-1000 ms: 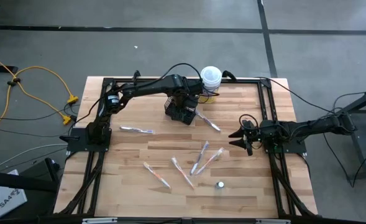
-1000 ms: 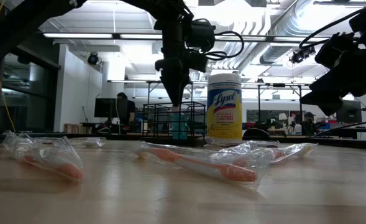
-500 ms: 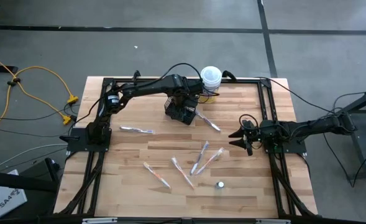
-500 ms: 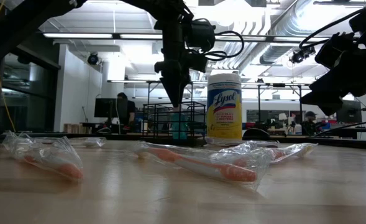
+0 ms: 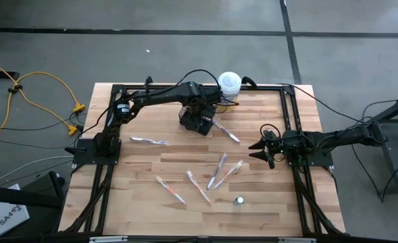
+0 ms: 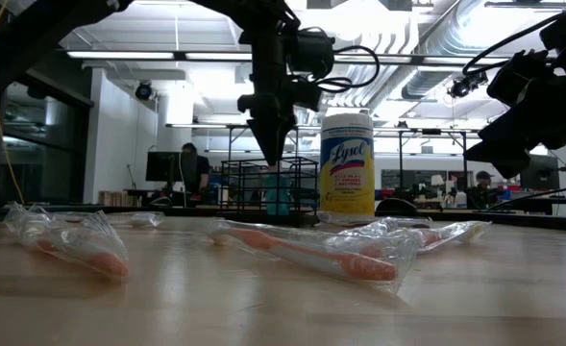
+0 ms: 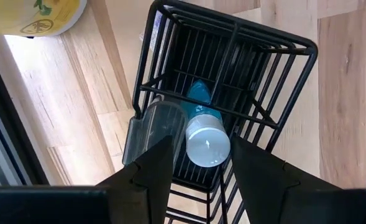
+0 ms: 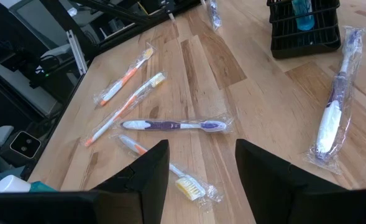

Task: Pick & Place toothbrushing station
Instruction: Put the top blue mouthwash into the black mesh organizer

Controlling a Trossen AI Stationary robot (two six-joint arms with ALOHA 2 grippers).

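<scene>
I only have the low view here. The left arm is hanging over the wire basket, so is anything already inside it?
Observer: Yes. The left wrist view shows a teal tube standing in the basket, directly below the open left end effector.
Operator: And the other tube?
Observer: It stands loose on the table, towards the near edge.
Operator: Where's the right end effector?
Observer: Open, waiting at the table's right side, holding nothing.
</scene>
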